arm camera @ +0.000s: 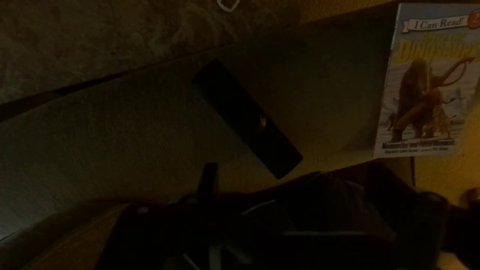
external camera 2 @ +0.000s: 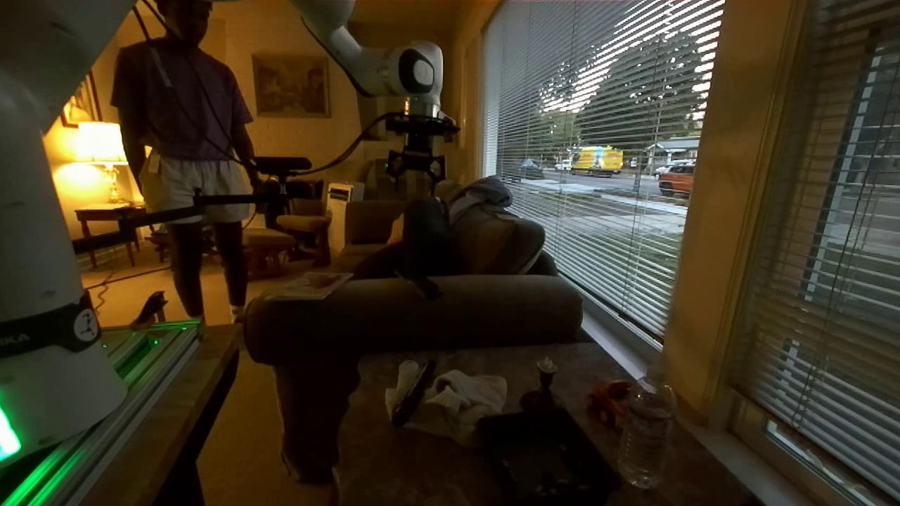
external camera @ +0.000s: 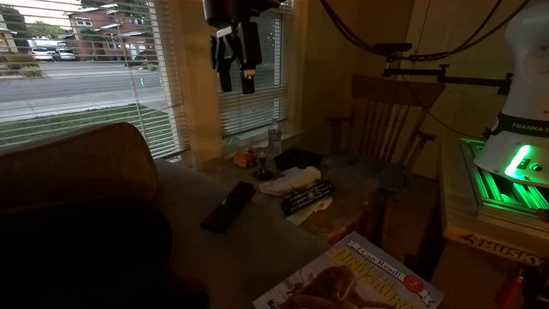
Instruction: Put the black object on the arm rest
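Observation:
The black object (external camera: 228, 207), a flat slim bar, lies flat on top of the sofa's padded brownish-grey arm rest (external camera: 266, 240). In the wrist view the black object (arm camera: 247, 120) lies slantwise across the arm rest (arm camera: 123, 138). In an exterior view its dark end (external camera 2: 427, 288) shows on the arm rest (external camera 2: 492, 302). My gripper (external camera: 236, 86) hangs well above, fingers pointing down, touching nothing. It also shows in an exterior view (external camera 2: 417, 176) over the sofa. In the wrist view my gripper (arm camera: 294, 170) has its fingers wide apart with nothing between them.
A dinosaur book (external camera: 351, 279) lies on the arm rest's end. A side table holds a buttoned remote (external camera: 308, 196), white cloth (external camera: 291, 181), candle holder (external camera: 262, 169), bottle (external camera 2: 645, 436) and black tray (external camera 2: 545, 457). A dark rounded thing (external camera: 85, 249) is on the sofa. A person (external camera 2: 190, 126) stands behind.

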Robot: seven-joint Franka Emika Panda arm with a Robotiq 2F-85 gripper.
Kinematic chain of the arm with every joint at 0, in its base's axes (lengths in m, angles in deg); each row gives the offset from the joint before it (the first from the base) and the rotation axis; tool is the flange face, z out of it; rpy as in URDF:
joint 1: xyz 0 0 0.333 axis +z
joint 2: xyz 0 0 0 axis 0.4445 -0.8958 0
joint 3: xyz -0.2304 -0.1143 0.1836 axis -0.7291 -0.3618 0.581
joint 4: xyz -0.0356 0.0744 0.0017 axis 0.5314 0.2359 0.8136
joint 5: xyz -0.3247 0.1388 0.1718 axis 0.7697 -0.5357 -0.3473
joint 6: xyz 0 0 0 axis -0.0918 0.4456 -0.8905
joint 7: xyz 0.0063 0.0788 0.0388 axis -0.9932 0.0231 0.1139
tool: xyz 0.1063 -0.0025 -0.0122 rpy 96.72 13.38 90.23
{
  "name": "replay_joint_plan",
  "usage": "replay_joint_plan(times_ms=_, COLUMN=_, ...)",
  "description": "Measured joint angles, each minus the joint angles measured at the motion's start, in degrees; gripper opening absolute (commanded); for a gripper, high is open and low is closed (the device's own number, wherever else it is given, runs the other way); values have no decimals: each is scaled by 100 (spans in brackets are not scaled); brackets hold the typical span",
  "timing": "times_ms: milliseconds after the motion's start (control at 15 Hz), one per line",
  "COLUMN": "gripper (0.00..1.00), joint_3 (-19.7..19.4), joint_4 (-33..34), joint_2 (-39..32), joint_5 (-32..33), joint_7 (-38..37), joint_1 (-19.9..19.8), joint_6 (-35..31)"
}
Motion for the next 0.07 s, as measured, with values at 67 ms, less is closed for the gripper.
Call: replay_joint_plan(times_ms=67, gripper=100, joint_3=0, joint_4=-5, joint_2=0, joint_5=-1, joint_7=-2, joint_1=-1, joint_6=0)
